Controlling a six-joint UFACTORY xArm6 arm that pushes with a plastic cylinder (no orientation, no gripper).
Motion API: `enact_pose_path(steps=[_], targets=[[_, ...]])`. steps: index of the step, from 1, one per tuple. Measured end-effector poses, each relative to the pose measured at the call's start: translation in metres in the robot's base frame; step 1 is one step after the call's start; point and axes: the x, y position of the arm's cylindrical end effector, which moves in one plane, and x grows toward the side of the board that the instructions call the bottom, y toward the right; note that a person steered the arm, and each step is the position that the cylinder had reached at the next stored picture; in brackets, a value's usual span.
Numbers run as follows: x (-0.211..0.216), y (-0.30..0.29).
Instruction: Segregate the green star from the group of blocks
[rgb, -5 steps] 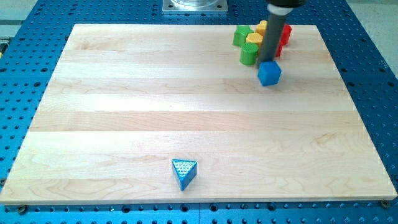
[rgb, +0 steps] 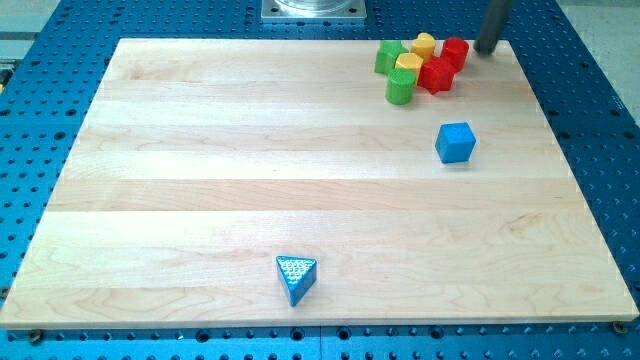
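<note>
The green star (rgb: 387, 57) sits at the left end of a tight group near the board's top right. Touching it are a yellow block (rgb: 423, 44), a second yellow block (rgb: 408, 63) and a green cylinder (rgb: 400, 89). A red star-like block (rgb: 437, 75) and a red cylinder (rgb: 456, 51) form the group's right side. My tip (rgb: 487, 50) rests just right of the red cylinder, apart from it, at the board's top edge. The green star is on the far side of the group from my tip.
A blue cube (rgb: 456, 142) lies alone below and right of the group. A blue triangle (rgb: 296, 277) lies near the board's bottom edge, left of centre. The wooden board (rgb: 200, 180) sits on a blue perforated table.
My tip has moved from beside the blue cube up and right to the board's top right. The blue cube has slid right and down, away from the group.
</note>
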Motion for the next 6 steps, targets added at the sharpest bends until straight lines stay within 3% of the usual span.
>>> enact_pose_path(steps=[2, 4, 6], targets=[[0.043, -0.165], [0.085, -0.196], [0.058, -0.187]])
